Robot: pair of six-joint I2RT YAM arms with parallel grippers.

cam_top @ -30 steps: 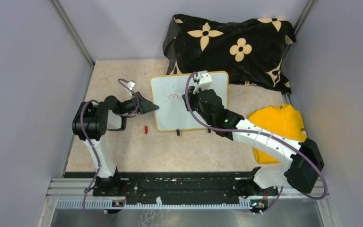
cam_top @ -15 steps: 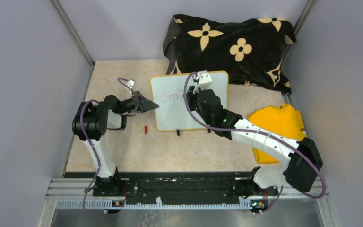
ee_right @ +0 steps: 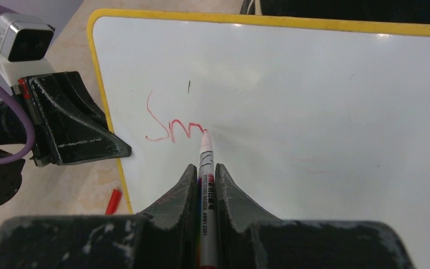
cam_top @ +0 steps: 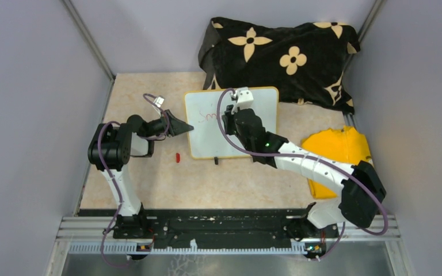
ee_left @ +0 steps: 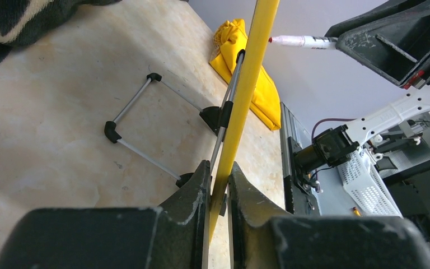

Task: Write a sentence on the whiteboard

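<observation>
The whiteboard (cam_top: 207,141), white with a yellow frame, stands tilted at the middle of the table. Red lettering (ee_right: 171,130) reading "Sm" is on its upper left, also faint in the top view (cam_top: 209,117). My left gripper (cam_top: 189,127) is shut on the board's left edge; in the left wrist view (ee_left: 218,168) the yellow frame (ee_left: 249,73) runs between its jaws. My right gripper (ee_right: 205,168) is shut on a white marker (ee_right: 205,148), whose red tip touches the board at the end of the "m". The marker also shows in the left wrist view (ee_left: 302,41).
A red marker cap (cam_top: 177,157) lies on the table left of the board's bottom corner. A black flower-patterned cloth (cam_top: 282,52) is piled behind the board. A yellow cloth (cam_top: 339,152) lies at the right. The board's wire stand (ee_left: 145,120) rests behind it.
My right gripper and the marker have shifted slightly left across the board. The left gripper has stayed on the board's edge.
</observation>
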